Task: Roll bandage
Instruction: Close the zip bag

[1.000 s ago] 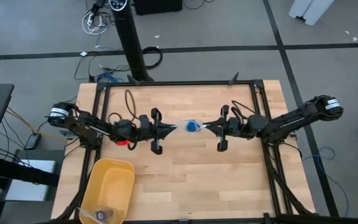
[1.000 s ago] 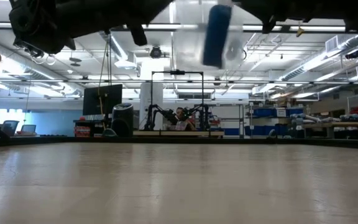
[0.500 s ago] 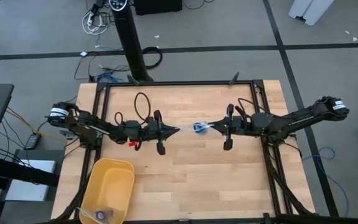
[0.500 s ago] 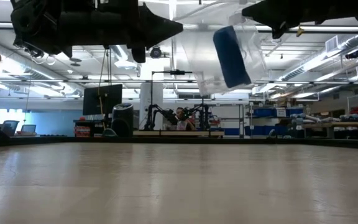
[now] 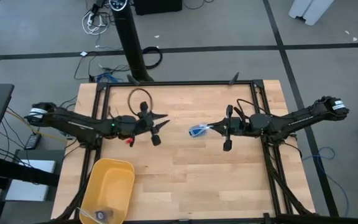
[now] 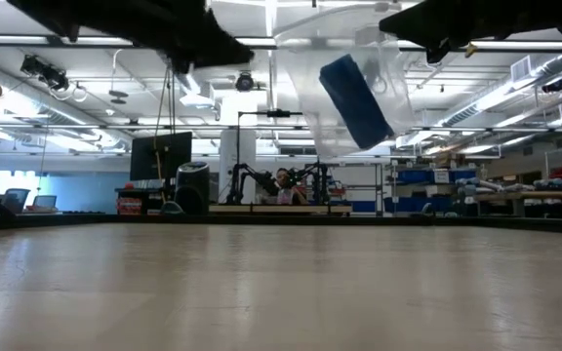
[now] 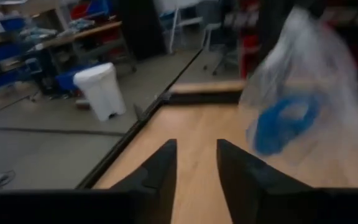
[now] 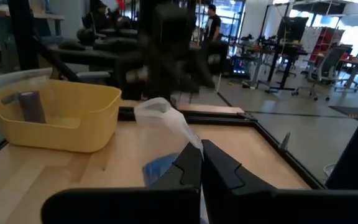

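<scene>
The right gripper [image 5: 211, 129] pinches the clear bag [image 6: 344, 83] above mid-table. Inside, the bandage [image 6: 355, 100] hangs tilted. The left gripper [image 7: 196, 163], fingers parted, holds nothing.

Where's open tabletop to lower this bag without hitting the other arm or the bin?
The right gripper holds the clear bag with the bandage above table centre. Bare wood lies beneath it, and in front toward the near edge, right of the yellow bin. The left gripper, open, crowds centre-left.
</scene>
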Available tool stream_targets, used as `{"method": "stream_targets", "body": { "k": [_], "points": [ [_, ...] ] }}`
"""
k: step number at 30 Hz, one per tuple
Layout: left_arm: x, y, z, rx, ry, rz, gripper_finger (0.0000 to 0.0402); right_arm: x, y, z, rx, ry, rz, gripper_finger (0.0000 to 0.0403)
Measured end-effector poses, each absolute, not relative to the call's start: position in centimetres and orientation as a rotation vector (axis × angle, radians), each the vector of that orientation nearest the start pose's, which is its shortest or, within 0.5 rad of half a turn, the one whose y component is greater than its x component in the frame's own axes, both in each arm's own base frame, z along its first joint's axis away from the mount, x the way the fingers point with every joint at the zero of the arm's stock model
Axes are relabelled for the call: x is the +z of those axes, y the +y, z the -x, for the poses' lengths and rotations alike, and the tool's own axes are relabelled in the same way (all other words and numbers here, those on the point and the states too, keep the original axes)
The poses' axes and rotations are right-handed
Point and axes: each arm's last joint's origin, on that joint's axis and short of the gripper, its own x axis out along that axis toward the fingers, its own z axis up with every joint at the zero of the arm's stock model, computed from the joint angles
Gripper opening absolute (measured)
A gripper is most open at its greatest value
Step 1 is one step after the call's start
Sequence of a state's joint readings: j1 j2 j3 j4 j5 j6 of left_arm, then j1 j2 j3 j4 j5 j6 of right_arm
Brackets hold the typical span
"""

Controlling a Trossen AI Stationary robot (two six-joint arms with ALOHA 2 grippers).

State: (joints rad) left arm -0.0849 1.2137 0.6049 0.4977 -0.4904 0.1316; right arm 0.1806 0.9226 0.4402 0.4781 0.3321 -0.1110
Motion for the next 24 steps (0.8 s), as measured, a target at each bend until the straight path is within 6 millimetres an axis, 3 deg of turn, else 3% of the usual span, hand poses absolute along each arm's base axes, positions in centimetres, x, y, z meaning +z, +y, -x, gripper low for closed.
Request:
{"method": "stream_targets", "body": {
  "k": [4,8,13,19,24],
  "points": [
    [27.6,-1.4,-25.7,0.280,0.048,-0.129,0.0148,25.9,2.8,-20.6,-0.159,0.057,0.123,0.0000],
    [29.5,-2.3,-27.3,0.218,0.082,-0.144,0.0158,26.7,3.0,-22.3,-0.180,0.145,0.152,0.0000],
    [30.3,-3.4,-30.5,0.222,0.220,-0.186,0.0158,27.4,3.1,-24.8,-0.286,0.276,0.213,0.0000],
    [30.7,-4.0,-33.8,0.278,0.341,-0.246,0.0158,28.1,3.8,-27.2,-0.290,0.343,0.270,0.0000],
    [30.8,-4.6,-35.1,0.276,0.359,-0.263,0.0158,28.5,4.3,-28.2,-0.280,0.344,0.295,0.0000]
  ]
}}
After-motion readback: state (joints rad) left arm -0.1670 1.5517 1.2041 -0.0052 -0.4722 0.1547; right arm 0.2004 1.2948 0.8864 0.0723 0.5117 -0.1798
